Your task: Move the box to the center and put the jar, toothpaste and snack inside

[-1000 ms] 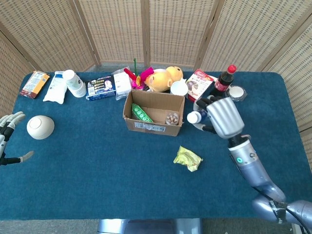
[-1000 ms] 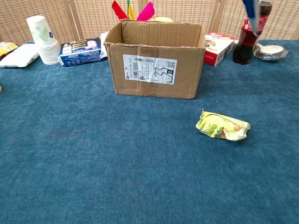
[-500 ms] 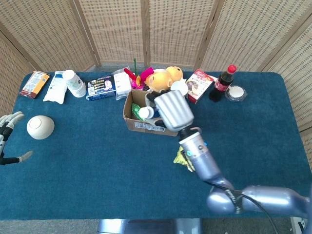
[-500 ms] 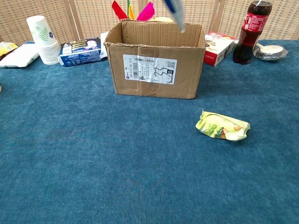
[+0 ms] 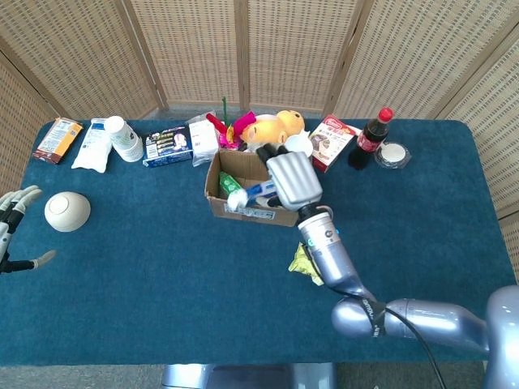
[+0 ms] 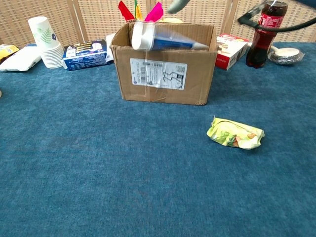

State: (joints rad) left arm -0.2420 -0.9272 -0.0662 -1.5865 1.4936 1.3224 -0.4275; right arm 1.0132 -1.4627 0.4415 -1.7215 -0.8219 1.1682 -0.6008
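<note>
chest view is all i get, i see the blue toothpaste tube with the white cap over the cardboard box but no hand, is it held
Observer: No. In the head view the right hand has just let go of the tail end of the blue toothpaste tube above the open brown cardboard box.
Operator: anything in the box already
Observer: A green packet lies in the left part of the box; the hand hides the rest.
Operator: where's the left hand
Observer: The left hand is at the far left edge of the blue table, fingers apart, holding nothing, beside a white bowl.
</note>
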